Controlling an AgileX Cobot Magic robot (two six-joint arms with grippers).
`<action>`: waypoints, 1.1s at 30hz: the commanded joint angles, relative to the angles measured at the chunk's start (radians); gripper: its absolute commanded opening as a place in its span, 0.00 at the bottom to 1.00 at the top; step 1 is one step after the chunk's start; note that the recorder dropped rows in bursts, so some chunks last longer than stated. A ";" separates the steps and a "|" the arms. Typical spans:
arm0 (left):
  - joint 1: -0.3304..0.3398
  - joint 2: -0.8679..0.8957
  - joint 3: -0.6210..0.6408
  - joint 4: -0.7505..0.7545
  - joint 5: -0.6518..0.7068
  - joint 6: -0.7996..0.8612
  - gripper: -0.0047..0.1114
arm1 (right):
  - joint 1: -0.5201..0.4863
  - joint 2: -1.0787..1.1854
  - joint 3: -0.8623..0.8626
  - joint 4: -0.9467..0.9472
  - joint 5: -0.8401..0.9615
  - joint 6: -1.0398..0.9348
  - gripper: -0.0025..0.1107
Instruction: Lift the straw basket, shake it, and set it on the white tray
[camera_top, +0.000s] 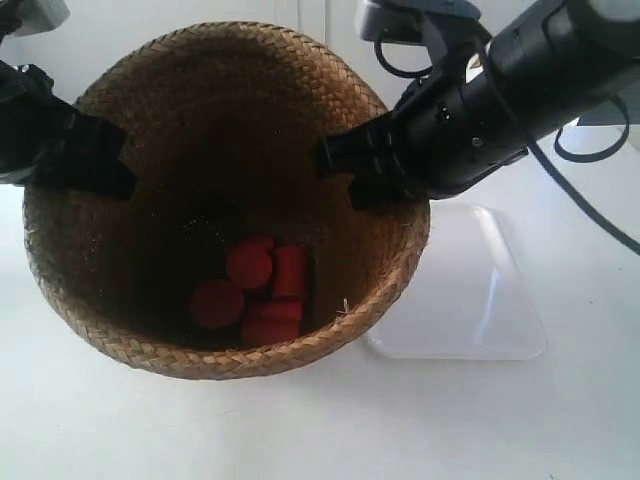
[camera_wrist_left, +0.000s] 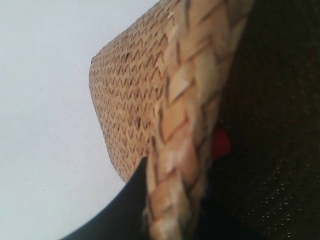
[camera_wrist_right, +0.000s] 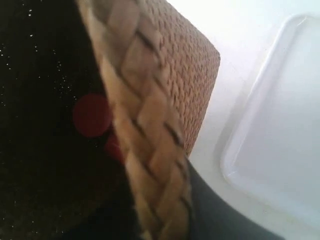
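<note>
The straw basket (camera_top: 225, 200) fills the middle of the exterior view, with its dark inside facing the camera. My left gripper (camera_wrist_left: 170, 202) is shut on its braided rim (camera_wrist_left: 187, 115), one dark finger (camera_wrist_left: 127, 202) outside the wall. At the opposite side my right gripper (camera_wrist_right: 160, 212) is shut on the rim (camera_wrist_right: 142, 115), its outer finger (camera_wrist_right: 217, 210) against the woven wall. This is the arm at the exterior view's right (camera_top: 470, 110). The white tray (camera_top: 470, 300) lies right of the basket, partly hidden behind it. Whether the base touches the table is hidden.
Several red cylinders (camera_top: 255, 290) lie in the basket's bottom; they also show as red cylinders (camera_wrist_right: 91, 115) in the right wrist view. A white table (camera_top: 320, 430) lies all around. Black cables (camera_top: 590, 150) hang from the arm at the right.
</note>
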 joint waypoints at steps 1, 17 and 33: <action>-0.007 0.030 -0.001 -0.053 -0.016 0.011 0.04 | 0.004 0.039 0.004 -0.030 0.032 -0.005 0.02; -0.005 0.045 -0.007 0.004 -0.002 0.014 0.04 | 0.004 0.051 0.004 -0.064 0.057 -0.005 0.02; -0.005 0.045 -0.007 -0.007 -0.011 0.014 0.04 | 0.004 0.059 0.004 -0.062 -0.008 0.016 0.02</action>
